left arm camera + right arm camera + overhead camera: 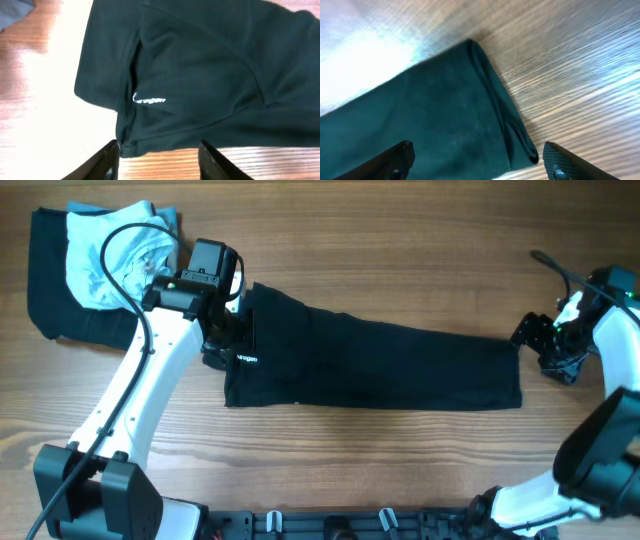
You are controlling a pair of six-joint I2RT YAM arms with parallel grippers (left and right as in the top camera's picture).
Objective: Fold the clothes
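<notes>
From the near edge the left arm [150, 380] slanted to the left end of the shirt [380, 365], left jaws half parted and empty over a white label [149, 100] too blurred to read. The right arm [615, 340] bent to the other end, right jaws wide and empty. The shirt lay in a long folded strip across the worktop [400, 450], a pale garment [115, 255] beyond at far left.

Count:
- black polo shirt [380, 365]: one
- pale blue and white garment [110, 255]: one
- dark cloth [50, 295] under it: one
- tools: two, left tool [159, 162] and right tool [477, 162]
- bench [400, 450]: one
</notes>
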